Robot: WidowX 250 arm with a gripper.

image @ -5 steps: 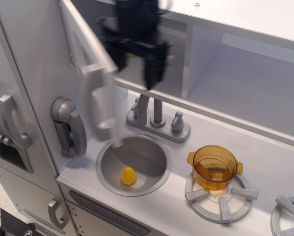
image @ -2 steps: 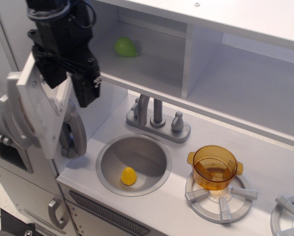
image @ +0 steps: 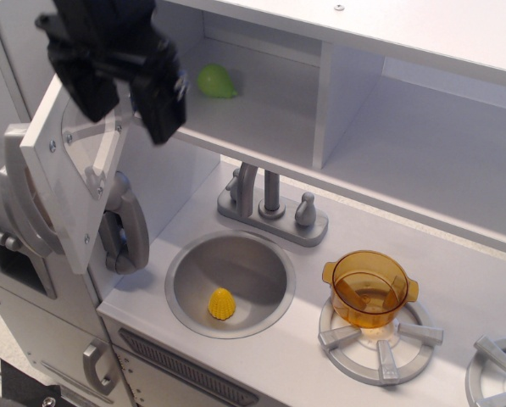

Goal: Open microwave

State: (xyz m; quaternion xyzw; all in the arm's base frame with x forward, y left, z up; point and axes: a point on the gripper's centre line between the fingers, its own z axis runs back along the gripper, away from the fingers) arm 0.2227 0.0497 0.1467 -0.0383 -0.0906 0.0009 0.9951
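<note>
Microwave door swung wide, light and stiff; best taken by long handle. Gripper blurred, jaws possibly open, unclear.

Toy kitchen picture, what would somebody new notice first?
Probably the black gripper at upper left, blurred, over the microwave door, which is swung wide open to the left. Inside the open compartment lies a green pear-like toy. Lower down, a yellow toy sits in the sink, and an amber pot stands on the burner.
</note>
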